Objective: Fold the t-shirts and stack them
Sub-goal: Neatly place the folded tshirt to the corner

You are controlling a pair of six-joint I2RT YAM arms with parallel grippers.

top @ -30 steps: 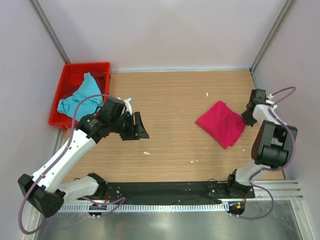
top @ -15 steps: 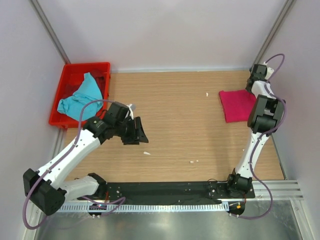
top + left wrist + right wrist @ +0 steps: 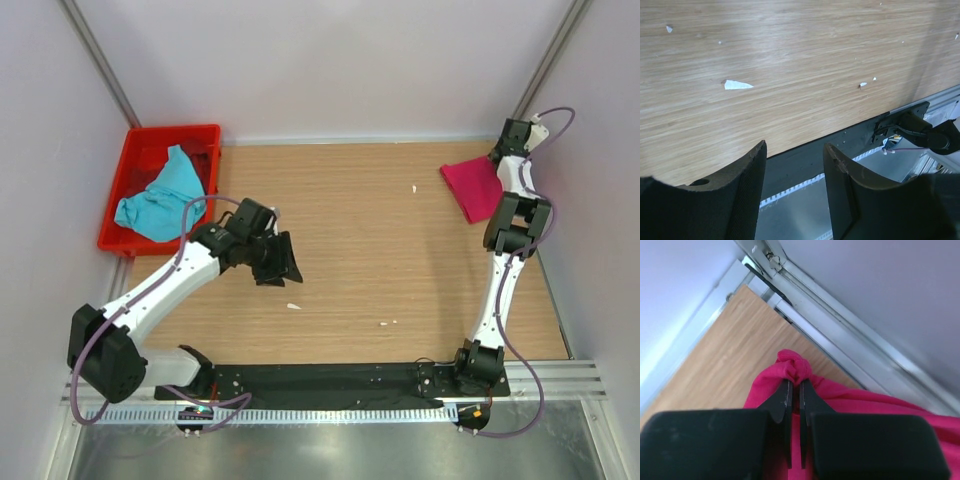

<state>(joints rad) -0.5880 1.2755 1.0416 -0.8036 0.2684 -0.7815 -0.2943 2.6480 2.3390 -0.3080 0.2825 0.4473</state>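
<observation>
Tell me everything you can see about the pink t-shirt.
The pink t-shirt is plain magenta soft cloth, bunched into a compact, roughly folded shape. It is at the far right corner of the wooden table. The right gripper is shut on a gathered fold of its edge. Whether it rests on the wood or is partly lifted is unclear.

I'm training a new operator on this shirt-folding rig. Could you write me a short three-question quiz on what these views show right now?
1. True or false: the turquoise t-shirt lies in the red crate.
2. Pick one. The left hand is: A open and holding nothing; B shut on cloth; C out of every view.
3. Fill the gap: the right hand is shut on a bunched edge of the ___ t-shirt.

Key: 1 true; 2 A; 3 pink, meaning the pink t-shirt at the far right of the table.
</observation>
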